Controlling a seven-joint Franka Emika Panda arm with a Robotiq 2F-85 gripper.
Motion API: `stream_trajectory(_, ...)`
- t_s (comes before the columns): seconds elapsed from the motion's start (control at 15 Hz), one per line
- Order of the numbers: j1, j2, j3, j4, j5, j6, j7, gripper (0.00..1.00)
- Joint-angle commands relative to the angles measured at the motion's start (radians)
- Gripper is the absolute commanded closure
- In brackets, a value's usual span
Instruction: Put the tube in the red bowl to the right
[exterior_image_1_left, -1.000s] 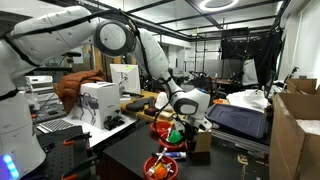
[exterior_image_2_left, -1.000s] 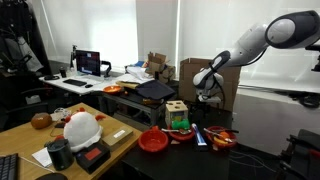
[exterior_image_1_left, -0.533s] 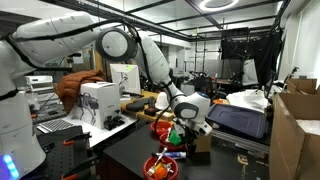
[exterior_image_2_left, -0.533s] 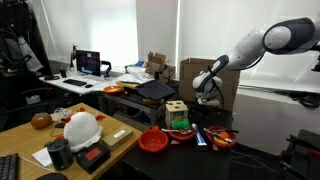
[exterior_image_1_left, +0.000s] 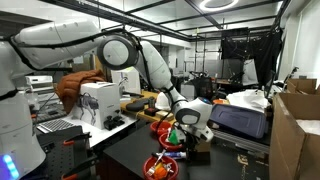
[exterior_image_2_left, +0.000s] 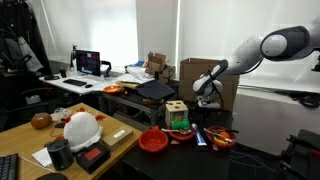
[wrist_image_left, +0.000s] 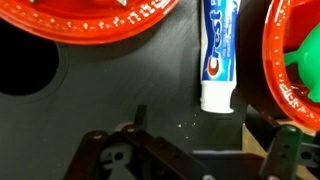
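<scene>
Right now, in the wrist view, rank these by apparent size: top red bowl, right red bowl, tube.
1. Top red bowl, the widest part showing.
2. Right red bowl, though the frame crops both bowls, so they may match.
3. Tube, clearly smallest.

Daylight is glowing through a wide window (exterior_image_2_left: 110, 35) behind a cluttered desk (exterior_image_2_left: 62, 86). A ceiling light (exterior_image_1_left: 218, 5) is shining overhead, and cardboard boxes (exterior_image_1_left: 296, 130) are standing stacked.

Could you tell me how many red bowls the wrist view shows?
2: the top-left red bowl and the right-edge red bowl, with the tube between them; others may be hidden.
</scene>
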Motion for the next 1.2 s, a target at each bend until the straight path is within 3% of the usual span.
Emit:
stream_trajectory(0.0, -0.010, 0.022, 0.018, 0.054, 0.016, -0.072, 0.006, 0.00)
stream_trajectory(1.0, 0.024, 0.110, 0.009, 0.162, 0.002, -0.125, 0.034, 0.00)
stream_trajectory(1.07, 0.026, 0.115, 0.006, 0.168, 0.001, -0.128, 0.036, 0.25)
stream_trajectory(1.13, 0.026, 0.119, 0.005, 0.174, 0.000, -0.127, 0.036, 0.28)
